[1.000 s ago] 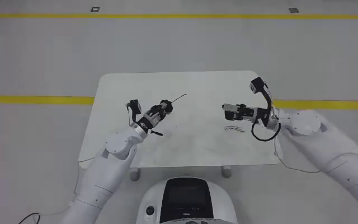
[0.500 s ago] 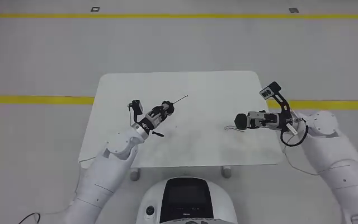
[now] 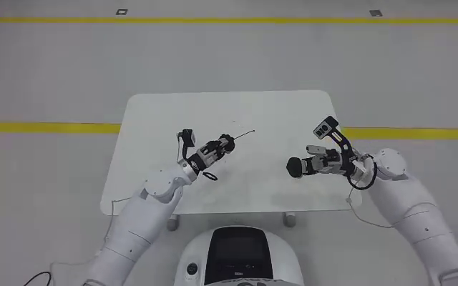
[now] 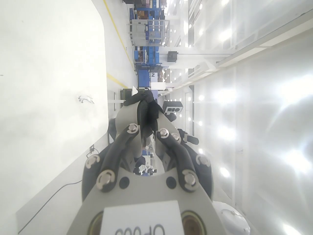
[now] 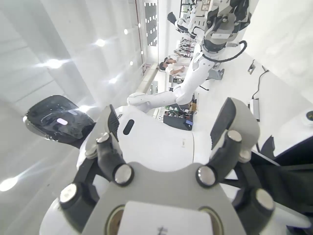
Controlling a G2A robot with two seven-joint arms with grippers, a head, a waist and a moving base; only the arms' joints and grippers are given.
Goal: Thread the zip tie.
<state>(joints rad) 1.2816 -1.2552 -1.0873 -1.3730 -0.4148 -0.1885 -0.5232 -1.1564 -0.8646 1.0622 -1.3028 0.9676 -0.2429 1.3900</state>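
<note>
black zip tie [image 3: 245, 134], pinched in left jaws

The left gripper [image 3: 227, 142] has its fingers [image 4: 127, 117] pressed together on the zip tie [image 3: 245, 134], whose thin tail sticks out beyond the tips, away from the wrist. Behind this pincer the left forearm runs straight back to a bent elbow. The right gripper [image 5: 170, 113] is spread wide, with nothing between its pads [image 5: 220, 123]. It points toward the left one, well apart from it, with its wrist bent behind it.
</note>
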